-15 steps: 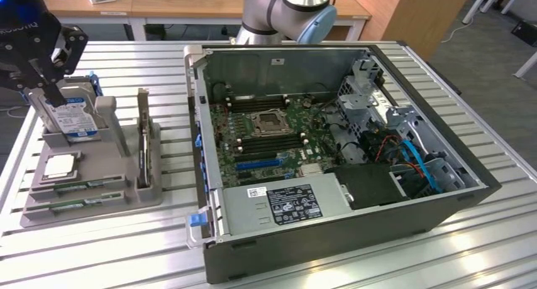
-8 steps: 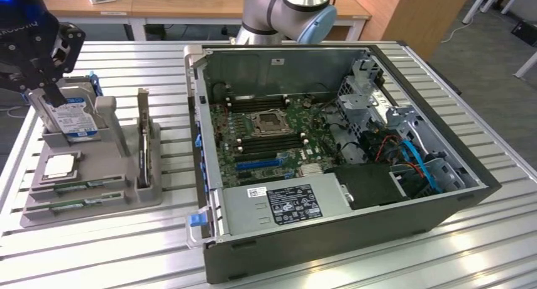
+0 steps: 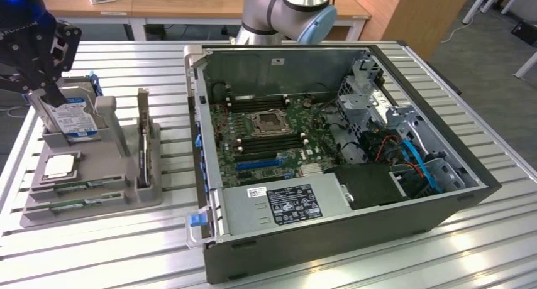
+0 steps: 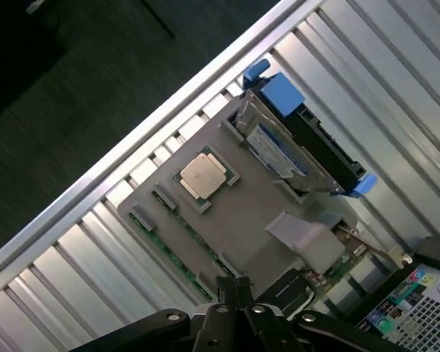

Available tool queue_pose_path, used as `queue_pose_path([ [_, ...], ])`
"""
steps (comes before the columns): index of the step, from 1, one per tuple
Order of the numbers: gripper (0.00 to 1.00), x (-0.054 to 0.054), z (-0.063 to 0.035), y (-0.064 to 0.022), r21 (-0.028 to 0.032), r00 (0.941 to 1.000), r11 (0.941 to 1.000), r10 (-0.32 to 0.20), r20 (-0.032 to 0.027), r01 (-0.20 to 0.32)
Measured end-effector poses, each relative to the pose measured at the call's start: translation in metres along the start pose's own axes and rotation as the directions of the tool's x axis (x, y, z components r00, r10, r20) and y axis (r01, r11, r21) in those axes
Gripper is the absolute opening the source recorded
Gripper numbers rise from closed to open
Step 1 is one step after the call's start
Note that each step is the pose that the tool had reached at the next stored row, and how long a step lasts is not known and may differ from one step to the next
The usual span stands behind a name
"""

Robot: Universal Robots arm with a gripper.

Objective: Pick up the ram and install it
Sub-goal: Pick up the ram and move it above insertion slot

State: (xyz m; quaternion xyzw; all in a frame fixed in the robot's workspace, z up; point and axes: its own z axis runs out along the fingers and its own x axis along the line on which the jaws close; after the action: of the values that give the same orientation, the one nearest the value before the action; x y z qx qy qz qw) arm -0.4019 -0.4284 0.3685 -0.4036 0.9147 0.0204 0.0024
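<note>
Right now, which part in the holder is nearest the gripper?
The upright blue-labelled hard drive, right by the gripper; the CPU chip and ram lie farther off.

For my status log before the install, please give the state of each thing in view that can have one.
Gripper: jaws shut, holding nothing.
Ram sticks: seated in the grey holder, untouched.
Computer case: on its side, panel off.
CPU socket: looks empty.
Hard drive: upright in the holder.
CPU chip: flat in the holder.
</note>
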Motion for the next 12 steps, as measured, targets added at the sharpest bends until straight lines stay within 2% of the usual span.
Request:
queue_pose_path([
  [3, 0.11, 0.0000, 0.0001, 0.0000, -0.0011, 0.9985, 0.9985, -0.054, -0.0020, 0.054],
  [6, 0.11, 0.0000, 0.0001, 0.0000, -0.0024, 0.9940, 0.9940, -0.109, -0.0039, 0.109],
  [9, 0.11, 0.0000, 0.0002, 0.0000, -0.0037, 0.9867, 0.9867, -0.163, -0.0057, 0.163],
  [12, 0.11, 0.0000, 0.0003, 0.0000, -0.0052, 0.9765, 0.9765, -0.216, -0.0074, 0.216],
])
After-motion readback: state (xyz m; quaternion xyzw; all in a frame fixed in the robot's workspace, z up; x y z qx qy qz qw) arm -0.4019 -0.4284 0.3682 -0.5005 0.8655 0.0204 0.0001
